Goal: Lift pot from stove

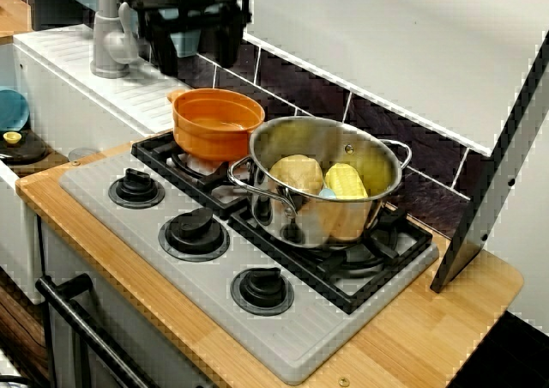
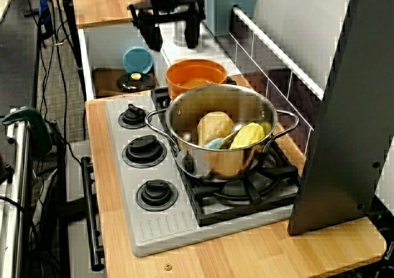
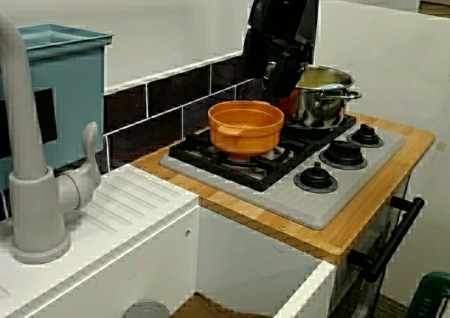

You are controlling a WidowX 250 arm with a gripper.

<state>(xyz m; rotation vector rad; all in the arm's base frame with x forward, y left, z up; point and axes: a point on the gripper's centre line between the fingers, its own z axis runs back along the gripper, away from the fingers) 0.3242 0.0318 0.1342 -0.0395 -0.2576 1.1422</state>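
The orange pot (image 1: 217, 122) (image 2: 196, 75) (image 3: 246, 124) stands on the back-left grate of the grey stove (image 1: 317, 336) (image 2: 154, 229) (image 3: 316, 205). It is upright and touches the steel pot beside it. My black gripper (image 1: 196, 66) (image 2: 172, 45) (image 3: 281, 89) hangs open above the orange pot, over the stove. Its two fingers (image 1: 163, 53) are spread wide with nothing between them and do not touch the pot.
A larger steel pot (image 1: 326, 182) (image 2: 221, 130) holding yellow toy food fills the right burner. A grey faucet (image 1: 110, 36) (image 3: 28, 177) and sink with a blue plate (image 2: 137, 59) lie left. Dark tiled backsplash (image 1: 377, 122) behind; a dark slanted panel (image 2: 345, 106) stands at right.
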